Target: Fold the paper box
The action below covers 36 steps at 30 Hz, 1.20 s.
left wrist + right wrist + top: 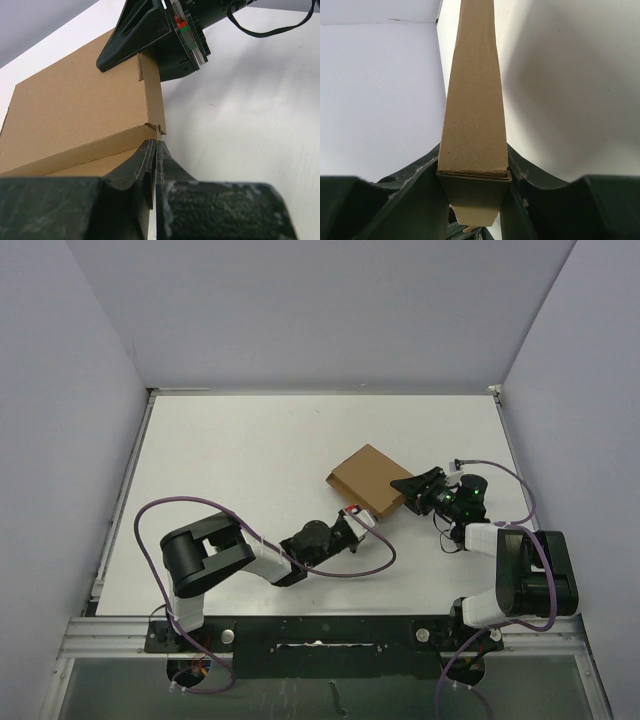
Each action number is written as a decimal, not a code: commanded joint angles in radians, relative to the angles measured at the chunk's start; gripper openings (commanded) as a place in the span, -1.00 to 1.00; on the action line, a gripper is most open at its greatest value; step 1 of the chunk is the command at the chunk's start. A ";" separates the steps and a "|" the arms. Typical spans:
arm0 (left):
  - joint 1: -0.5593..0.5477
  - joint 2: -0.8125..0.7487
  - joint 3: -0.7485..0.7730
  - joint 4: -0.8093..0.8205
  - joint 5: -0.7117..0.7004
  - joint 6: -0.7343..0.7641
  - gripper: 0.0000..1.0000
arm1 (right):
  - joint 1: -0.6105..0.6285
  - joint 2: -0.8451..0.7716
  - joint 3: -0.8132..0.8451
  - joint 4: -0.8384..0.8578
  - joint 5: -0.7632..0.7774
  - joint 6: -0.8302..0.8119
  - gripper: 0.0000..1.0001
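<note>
Left pincer (356, 514) shut tight, right pincer (402, 485) clamped partway, facing each other

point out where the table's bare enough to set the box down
Widest free patch: far-left table, bordered by the left wall, back wall and paper box. A narrower strip runs behind the box to the right wall. Crowded: centre-right, where the right gripper clamps the box and the left gripper sits at its near corner.

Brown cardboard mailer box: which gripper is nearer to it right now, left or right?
Right. The right gripper has its jaws clamped on the flat brown cardboard box at its right edge. The left gripper, jaws shut, sits at the near corner; contact unclear.
</note>
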 commanded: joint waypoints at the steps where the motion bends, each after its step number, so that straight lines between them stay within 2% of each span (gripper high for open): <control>1: 0.023 -0.098 0.002 0.078 -0.036 -0.034 -1.00 | -0.002 -0.031 0.026 0.059 -0.042 -0.001 -0.59; 28: 0.058 -0.114 0.021 0.036 -0.041 -0.160 -1.00 | 0.000 -0.032 0.014 0.125 -0.047 0.029 -0.59; 36: 0.067 -0.132 0.043 -0.020 -0.018 -0.186 -1.00 | 0.008 -0.035 0.017 0.122 -0.045 0.009 -0.59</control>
